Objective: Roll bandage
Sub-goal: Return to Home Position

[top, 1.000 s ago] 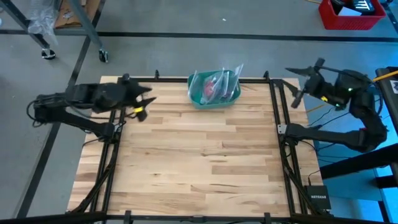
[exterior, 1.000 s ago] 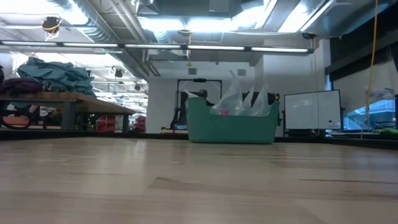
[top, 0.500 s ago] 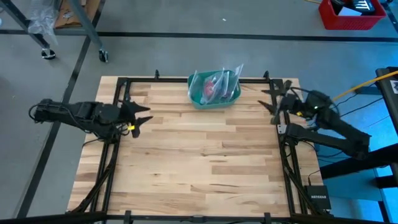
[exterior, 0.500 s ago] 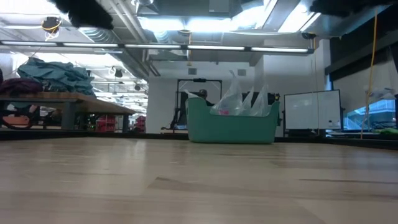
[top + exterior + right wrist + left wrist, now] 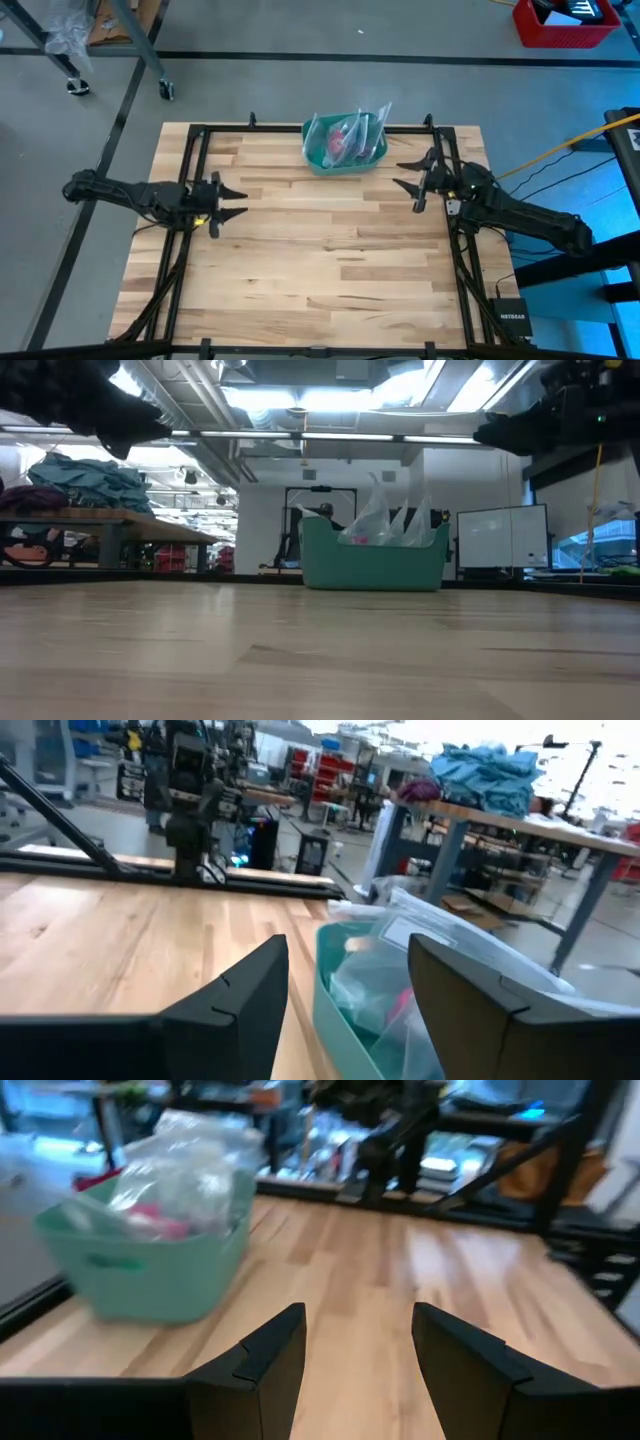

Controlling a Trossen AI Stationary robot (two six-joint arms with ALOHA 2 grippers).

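A green bowl stands at the table's far edge, middle. A clear crinkly plastic bag sits in it, and something pink shows through the bag; whether this is the bandage I cannot tell. The bowl also shows in the low view, the left wrist view and the right wrist view. My left gripper is open and empty over the table's left side. My right gripper is open and empty, just right of the bowl.
A black metal frame runs along the table's left, right and far edges. The wooden tabletop stretches bare between the arms toward the near edge. Shelves and tables stand in the room beyond.
Both arms have swung in over the table. My left gripper has moved toward the near edge. My right gripper has come from beyond the far right corner toward the left, ending beside the bowl. The bowl and bag have stayed put.
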